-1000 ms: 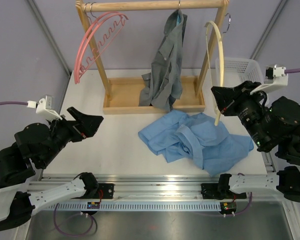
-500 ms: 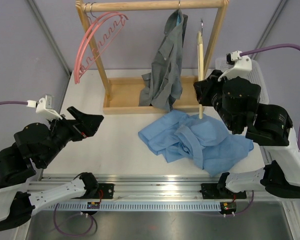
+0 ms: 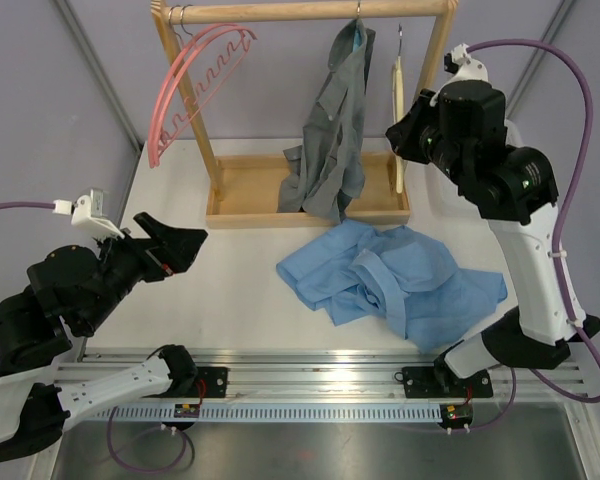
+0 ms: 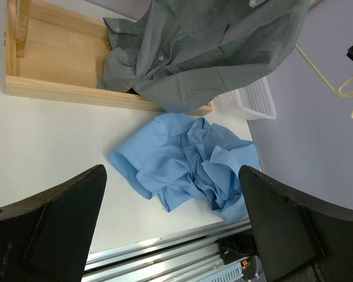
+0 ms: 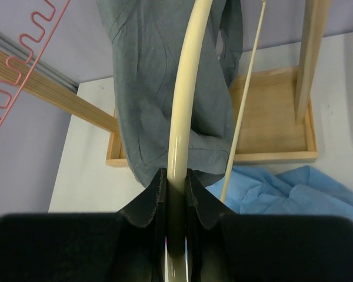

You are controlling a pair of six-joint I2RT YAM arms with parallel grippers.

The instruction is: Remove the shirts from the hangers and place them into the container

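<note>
Blue shirt (image 3: 390, 285) lies crumpled on the white tabletop (image 3: 230, 290), just in front of the wooden rack (image 3: 300, 12). Grey shirt (image 3: 335, 130) hangs lengthwise from the rail, its hem bunched in the rack's tray (image 3: 245, 190). My right tool (image 5: 175, 183) is pinched tight on the cream hanger (image 5: 185, 100), which I hold upright, hook up, beside the grey shirt. My left tool (image 4: 170, 173) hovers wide open, holding nothing. The left wrist view shows the white basket (image 4: 253, 100) past the tray's end; overhead, my right arm covers it. Pink hangers (image 3: 195, 85) hang at the rail's left. Lilac walls stand behind.
</note>
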